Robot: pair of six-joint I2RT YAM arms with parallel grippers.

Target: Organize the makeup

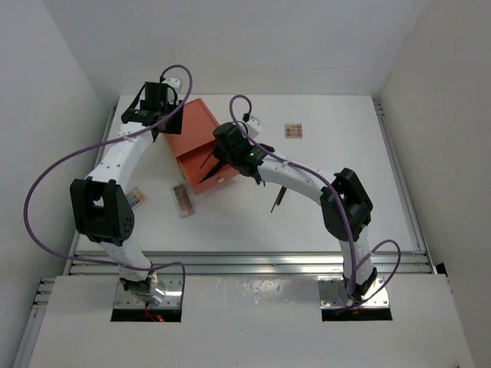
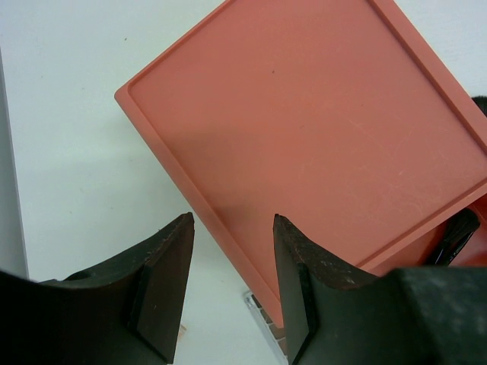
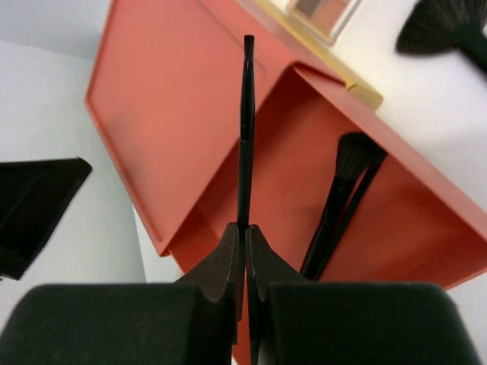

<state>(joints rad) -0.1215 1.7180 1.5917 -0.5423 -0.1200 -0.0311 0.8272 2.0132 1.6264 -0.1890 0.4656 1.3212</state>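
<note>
Orange drawer box (image 1: 192, 126), far left of the table, drawer pulled open toward the near side; not makeup, serves as the receptacle. Pink-brown palettes, three: one (image 1: 293, 130) far right of the box, well apart from it, one right beside the box, one (image 1: 182, 201) just in front of the drawer. Multicoloured palette (image 1: 136, 198), near the left arm. All four flat, rigid and probably light, with pressed contents liable to crack; they lie low on the table, so best taken across the short edges. Fan-headed brush (image 3: 445, 30), on the table beyond the box; soft bristles, to be taken by the handle only. Black brushes (image 3: 342, 190), already lying in the drawer, leaning into its corner. Loose slim stick (image 1: 278, 198), on the table under the right arm. Slim black brush (image 3: 246, 114), held above the open drawer, tip pointing away from the wrist — very light, stiff, smooth and likely to pivot in a narrow pinch. Left gripper (image 2: 232, 220): jaws half open, nothing between them, poised at a corner of the box's top; contact cannot be told. Right gripper (image 3: 245, 232): jaws pressed together on the slim black brush, pinching it near its lower end.
</note>
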